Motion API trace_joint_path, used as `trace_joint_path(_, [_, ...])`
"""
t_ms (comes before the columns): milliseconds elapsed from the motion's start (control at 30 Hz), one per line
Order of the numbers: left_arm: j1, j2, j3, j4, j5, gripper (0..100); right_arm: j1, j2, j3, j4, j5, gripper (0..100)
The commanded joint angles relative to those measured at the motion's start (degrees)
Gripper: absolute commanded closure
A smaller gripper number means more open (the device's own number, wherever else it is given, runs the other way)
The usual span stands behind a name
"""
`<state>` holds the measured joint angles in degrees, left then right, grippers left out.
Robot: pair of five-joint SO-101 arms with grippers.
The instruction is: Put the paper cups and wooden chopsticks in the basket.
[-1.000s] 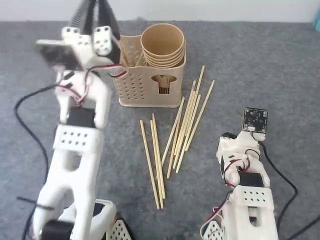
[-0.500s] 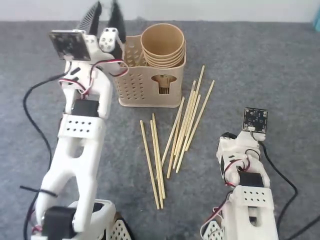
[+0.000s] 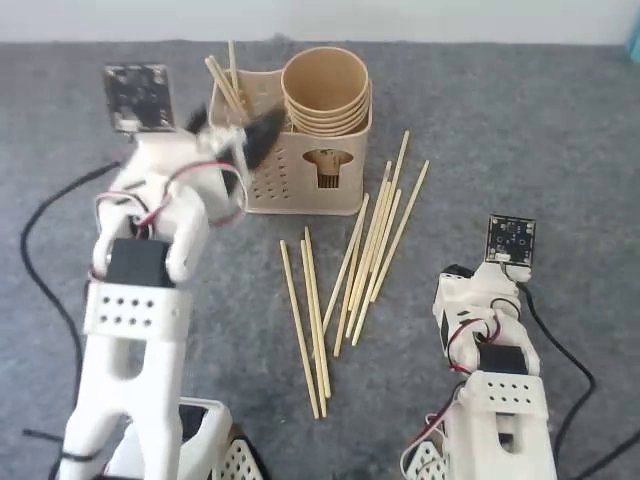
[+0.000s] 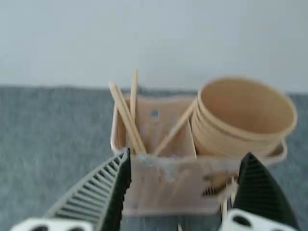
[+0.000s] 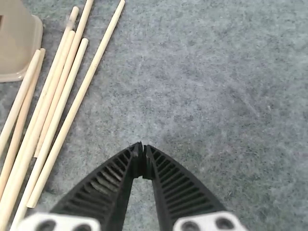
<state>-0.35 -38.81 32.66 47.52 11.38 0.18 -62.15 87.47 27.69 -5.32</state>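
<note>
Since a second ago, our left gripper (image 3: 232,130) has come down to the near wall of the basket's left compartment, still well above the surface. Our right arm (image 3: 495,340) and the loose chopsticks have not shifted.

We work on a grey, carpet-like surface (image 3: 560,150) whose far edge meets a pale wall (image 3: 450,20) just behind the basket. A broad bare stretch of it lies to the right of the basket and beyond the right arm.

We see the left gripper spread wide with nothing between its fingers (image 4: 103,192), pointing at the basket's near wall. The right gripper (image 5: 142,147) is closed on nothing, its tips just over the surface, beside the loose sticks but apart from them.

The basket (image 3: 300,180) stands upright near the far edge. A stack of paper cups (image 3: 325,85) fills its right compartment, rims above the wall. A few chopsticks (image 3: 225,80) lean in its left compartment, their ends sticking out past the rim.

The loose chopsticks (image 3: 355,260) lie fanned on the surface between our two arms, some far ends near the basket's front right corner.
</note>
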Motion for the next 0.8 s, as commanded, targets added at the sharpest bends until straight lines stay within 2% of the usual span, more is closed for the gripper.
trace_joint_path(0, [1.41,-1.32,-0.22,21.1,0.62,66,0.31,-1.71,-0.44,-1.45,0.35,99.1])
trace_joint_path(133, [0.26,4.84,5.49,21.01,0.62,66,0.22,-1.71,-0.44,-1.45,0.35,99.1])
trace_joint_path(333, [-0.88,17.49,14.2,8.88,4.84,66,0.31,-1.71,-0.35,-1.45,0.35,99.1])
trace_joint_path(500, [2.11,23.91,15.16,4.84,5.36,67,0.31,-1.71,-0.35,-1.45,0.35,99.1])
trace_joint_path(700, [5.8,27.43,15.16,-1.67,7.74,83,0.48,-1.71,-0.35,-1.45,0.35,99.1])
trace_joint_path(767, [6.15,28.84,15.16,-3.16,7.74,85,0.48,-1.71,-0.35,-1.45,0.35,99.1])
